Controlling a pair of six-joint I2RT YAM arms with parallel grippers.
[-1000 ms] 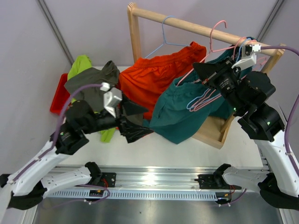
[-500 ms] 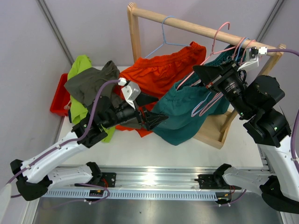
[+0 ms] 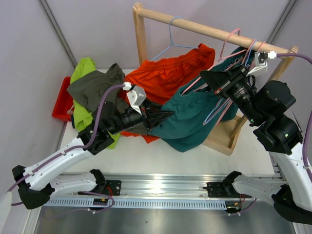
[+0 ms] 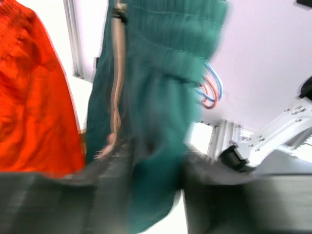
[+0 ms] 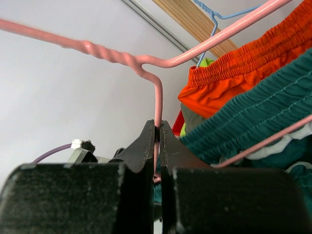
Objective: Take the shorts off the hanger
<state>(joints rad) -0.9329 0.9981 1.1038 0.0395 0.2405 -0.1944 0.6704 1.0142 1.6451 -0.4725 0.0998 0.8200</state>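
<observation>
Teal fabric is the centre of this moment. Top external view: the teal shorts (image 3: pixel 192 119) hang from a pink hanger (image 3: pixel 207 80) off the wooden rail (image 3: pixel 204 28), in front of the orange shorts (image 3: pixel 168 78) on a blue hanger (image 3: pixel 171 35). The left gripper (image 3: pixel 158 117), which a second ago lay low on the bench (image 3: pixel 146 156) near the dark grey shorts (image 3: pixel 95 85) with its fingers wide, has swung across to the lower left edge of the teal shorts, and the fingers have drawn in around that edge. The lime green shorts (image 3: pixel 83 68) and the red tray (image 3: pixel 61 97) stay at the far left, unchanged. The right gripper (image 3: pixel 214 78) has sunk slightly with the hanger.

Left wrist view: teal fabric (image 4: pixel 161 122) fills the middle of the frame and runs down between the two blurred dark fingers (image 4: pixel 105 185); these stand part-way in, and whether they already pinch the cloth cannot be told. The pink wire (image 4: pixel 117 83) lies along the fabric.

Right wrist view: the fingers (image 5: pixel 146 146) are pressed together on the vertical neck of the pink hanger (image 5: pixel 157 105), holding it fast.

Reading: with the hanger steadied by the right arm, the left arm appears to be taking its grip so the teal shorts can be pulled free; removal itself is not yet done.
</observation>
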